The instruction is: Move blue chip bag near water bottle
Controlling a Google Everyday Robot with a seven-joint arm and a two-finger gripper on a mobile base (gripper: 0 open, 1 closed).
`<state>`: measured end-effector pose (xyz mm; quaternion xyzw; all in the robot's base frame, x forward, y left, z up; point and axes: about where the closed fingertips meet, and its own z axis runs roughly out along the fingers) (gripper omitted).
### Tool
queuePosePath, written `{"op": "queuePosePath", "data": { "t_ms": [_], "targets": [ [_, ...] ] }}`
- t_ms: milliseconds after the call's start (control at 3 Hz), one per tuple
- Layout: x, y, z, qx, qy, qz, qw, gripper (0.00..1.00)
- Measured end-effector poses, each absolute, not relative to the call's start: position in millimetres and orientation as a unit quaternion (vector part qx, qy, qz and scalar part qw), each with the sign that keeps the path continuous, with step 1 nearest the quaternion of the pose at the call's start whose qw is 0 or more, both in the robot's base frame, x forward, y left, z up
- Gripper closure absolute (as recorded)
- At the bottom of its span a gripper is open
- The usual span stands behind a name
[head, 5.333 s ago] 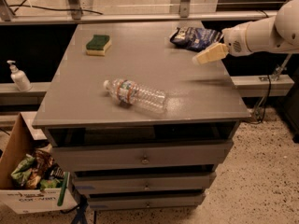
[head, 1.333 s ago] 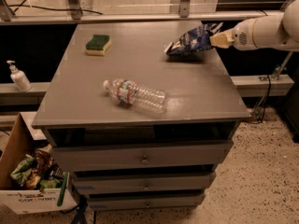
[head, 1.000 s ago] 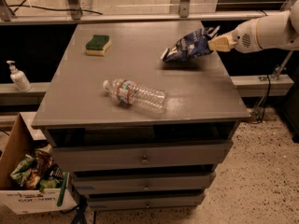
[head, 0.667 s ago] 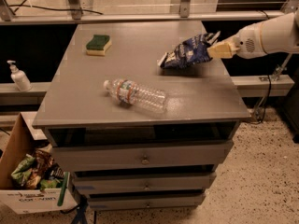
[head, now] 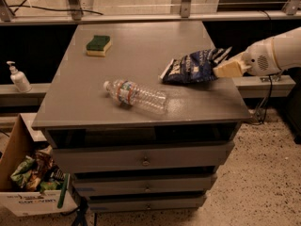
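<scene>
In the camera view, the carrying step is judged to be in hand: the blue chip bag point(head: 192, 68) is held at its right end by the gripper point(head: 220, 69), which reaches in from the right edge of the table point(head: 141, 41). The fingers are closed narrowly on the bag's crinkled edge, and nothing else is touched by them. The bag is seen right of the table's middle, its left end low, at or just above the surface. The water bottle point(head: 137, 96) lies on its side nearer the front, to the bag's left, close by but apart from it. For the next move, a short shift toward the near side is called for, then a release beside the bottle without it being knocked into rolling. The sponge point(head: 99, 45) is left far back on the left.
</scene>
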<state>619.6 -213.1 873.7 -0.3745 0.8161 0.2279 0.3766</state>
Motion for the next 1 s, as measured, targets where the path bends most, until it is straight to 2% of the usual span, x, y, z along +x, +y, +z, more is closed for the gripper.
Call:
{"op": "queuePosePath", "data": {
  "t_ms": [1000],
  "targets": [
    [552.4, -206.2, 853.4, -0.414, 0.815, 0.260, 0.312, 1.00]
  ]
}}
